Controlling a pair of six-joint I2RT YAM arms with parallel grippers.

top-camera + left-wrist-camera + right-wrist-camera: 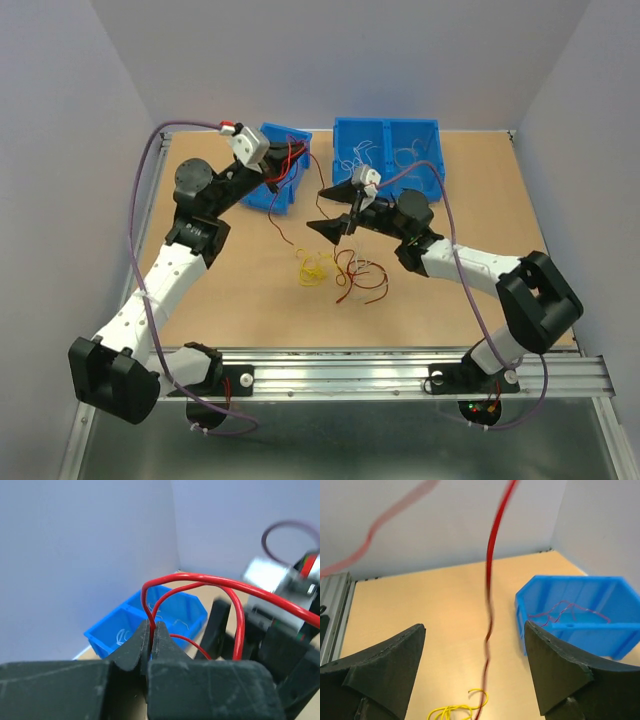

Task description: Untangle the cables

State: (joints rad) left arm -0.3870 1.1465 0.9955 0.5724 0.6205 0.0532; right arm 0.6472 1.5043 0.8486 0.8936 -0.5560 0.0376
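Observation:
My left gripper (283, 183) is shut on a red cable (281, 230) and holds it up beside the left blue bin (272, 196). In the left wrist view the jaws (151, 630) pinch this red cable (200, 579), which loops up and to the right. The cable hangs down between the fingers of my open, empty right gripper (474, 627), blurred in that view (490, 580). The right gripper (318, 208) hovers above the cable clump on the table: yellow loops (315, 268), and red loops (362, 283) with white wires among them. The yellow loops (455, 710) also show in the right wrist view.
The left blue bin (580, 615) holds some thin red wires. A wider two-part blue bin (388, 150) at the back holds white wires; it also shows in the left wrist view (150, 612). White walls enclose the table. A metal rail (400, 375) runs along the near edge.

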